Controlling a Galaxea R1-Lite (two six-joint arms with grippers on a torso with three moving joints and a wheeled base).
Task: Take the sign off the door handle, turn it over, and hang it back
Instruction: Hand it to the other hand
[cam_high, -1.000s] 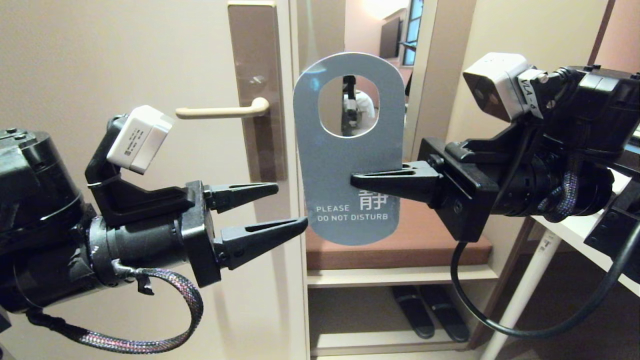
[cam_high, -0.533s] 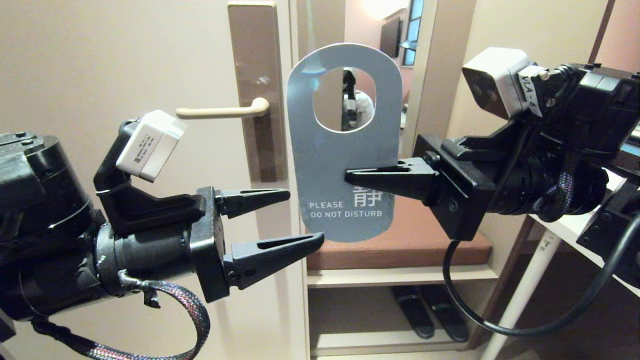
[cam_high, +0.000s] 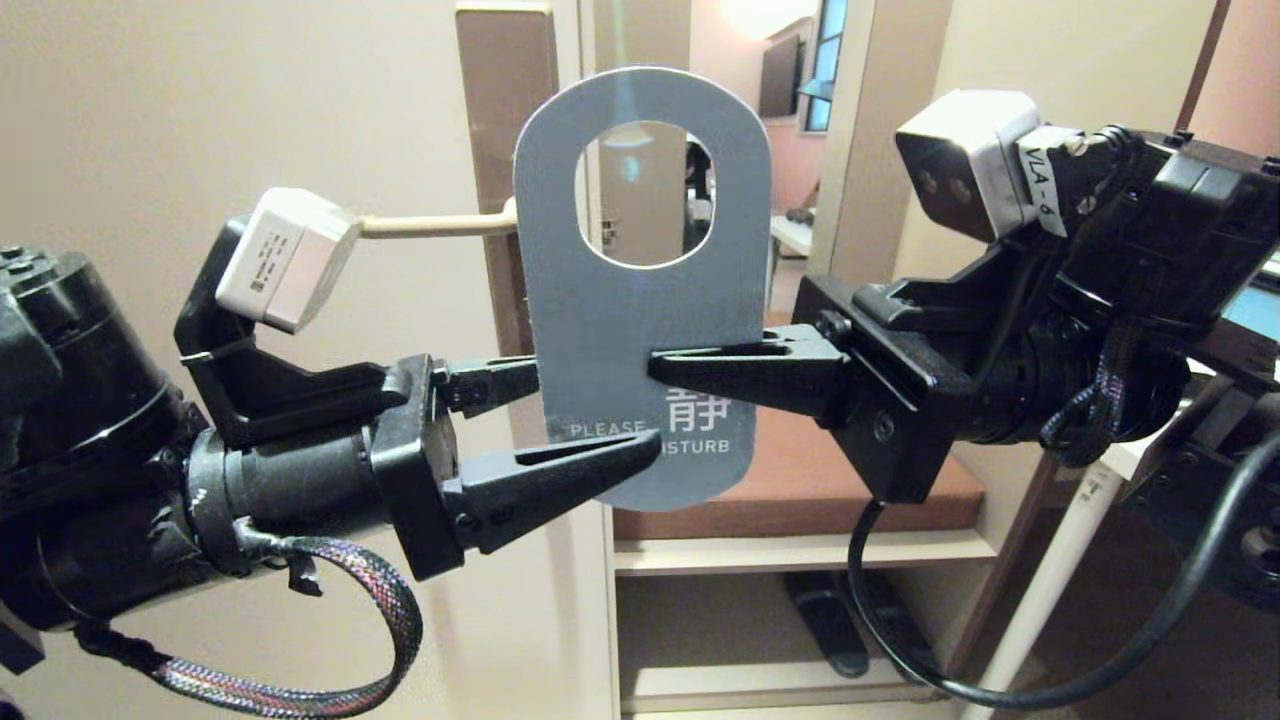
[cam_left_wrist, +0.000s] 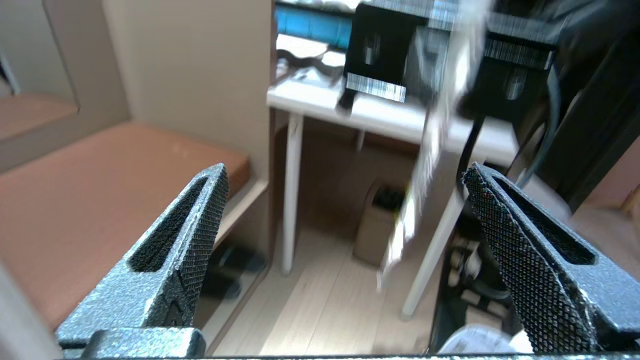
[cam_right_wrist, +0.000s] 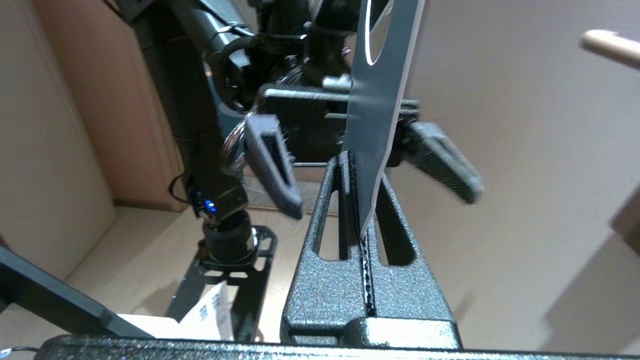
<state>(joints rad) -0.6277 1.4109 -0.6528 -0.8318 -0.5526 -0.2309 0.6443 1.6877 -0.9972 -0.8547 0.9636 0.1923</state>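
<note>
Sign (cam_high: 640, 300) off the door handle (cam_high: 430, 226), blue-grey face toward the head camera, pinched at its right edge by right gripper (cam_high: 665, 370). Left gripper (cam_high: 600, 420) fingers wide, straddling lower left corner, empty. Close left fully before right releases, then flip.

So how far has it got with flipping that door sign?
Done: the sign is off the door handle, pinched in the shut right gripper. In hand: the open left gripper straddles the sign's lower edge, one finger on each side, not clamped, as if to take it over. Left: the handover, the turn, and hanging it back on the handle.
</note>
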